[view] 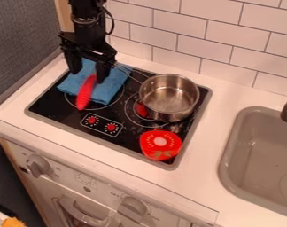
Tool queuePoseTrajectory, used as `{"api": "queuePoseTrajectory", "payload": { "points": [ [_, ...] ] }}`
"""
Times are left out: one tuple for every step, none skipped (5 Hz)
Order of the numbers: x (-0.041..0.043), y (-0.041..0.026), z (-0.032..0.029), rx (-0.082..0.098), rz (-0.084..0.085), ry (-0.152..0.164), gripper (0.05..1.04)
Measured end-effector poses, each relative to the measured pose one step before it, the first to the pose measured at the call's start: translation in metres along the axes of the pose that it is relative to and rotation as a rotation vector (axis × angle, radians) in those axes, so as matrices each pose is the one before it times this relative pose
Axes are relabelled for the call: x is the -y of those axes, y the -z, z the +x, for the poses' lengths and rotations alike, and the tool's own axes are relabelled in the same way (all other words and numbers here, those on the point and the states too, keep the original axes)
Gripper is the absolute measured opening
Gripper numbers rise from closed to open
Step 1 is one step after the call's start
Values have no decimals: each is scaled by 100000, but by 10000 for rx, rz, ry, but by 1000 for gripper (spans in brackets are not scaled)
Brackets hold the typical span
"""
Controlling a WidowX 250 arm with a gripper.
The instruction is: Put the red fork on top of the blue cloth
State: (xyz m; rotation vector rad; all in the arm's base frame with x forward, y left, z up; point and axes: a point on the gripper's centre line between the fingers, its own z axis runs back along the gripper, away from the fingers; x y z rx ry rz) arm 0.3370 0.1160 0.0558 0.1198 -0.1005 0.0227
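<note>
The jaws of the gripper (88, 75) stood spread, with a clear gap between them and nothing pinched. The red fork (85, 91) lay directly below, its upper end between the jaws and nearer the one on the saucepan side, its lower end pointing away from the wall and past the cloth's edge. Whether jaw and fork touched could not be determined. The fork was judged to be light, stiff plastic: unlikely to break, but smooth enough to pivot if pinched at one end. The recommended grip point was the middle of the shank, across its narrow width. The arm (87, 29) hung almost vertically above, wrist down, jaws aimed at the work. Under the jaws, the blue cloth (113, 86) formed a soft, folded pad that was liable to drag if pressed; most of the fork appeared to lie over it. Farther out, beside the cloth, stood the saucepan (169, 95), its handle directed back toward the jaws; any sideways travel called for clearance there. The toy tomato (162, 144) lay well apart from them, in front of the saucepan.
</note>
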Motion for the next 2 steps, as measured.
{"api": "queuePoseTrajectory", "payload": {
  "points": [
    [449,-1078,-702,84,-162,125,1004],
    [562,223,-766,-231,-272,157,1001]
  ]
}}
